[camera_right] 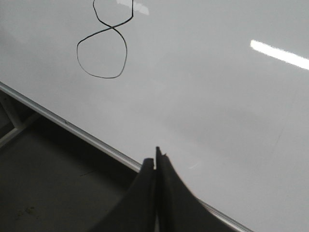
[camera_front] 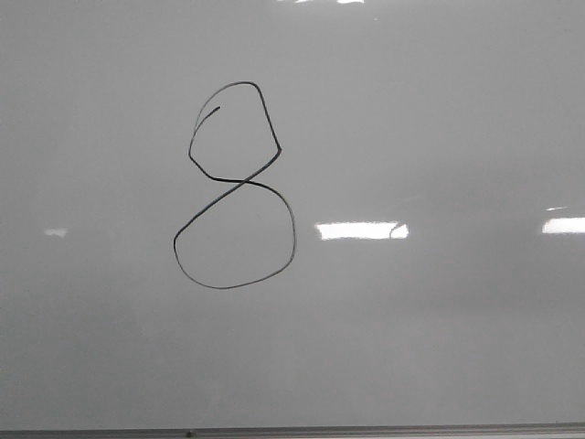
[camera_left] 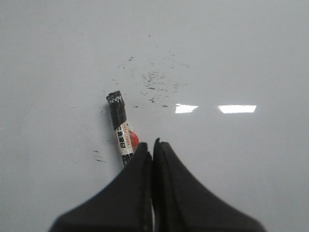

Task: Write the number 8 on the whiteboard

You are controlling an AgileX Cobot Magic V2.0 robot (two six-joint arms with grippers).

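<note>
Closed left fingers (camera_left: 152,145) grip a marker (camera_left: 120,128) beside them; right fingers (camera_right: 155,162) closed, empty. Number 8 (camera_front: 236,187) sits mid-whiteboard (camera_front: 439,347); stray marker contact risks smudging it.

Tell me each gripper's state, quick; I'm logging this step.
Left gripper: shut on the marker, which sticks out beside its fingertips.
Right gripper: shut, holding nothing.

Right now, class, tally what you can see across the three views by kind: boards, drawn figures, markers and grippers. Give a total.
Whiteboard: 1
Number 8: 1
Marker: 1
Grippers: 2, left gripper and right gripper
Total: 5
</note>
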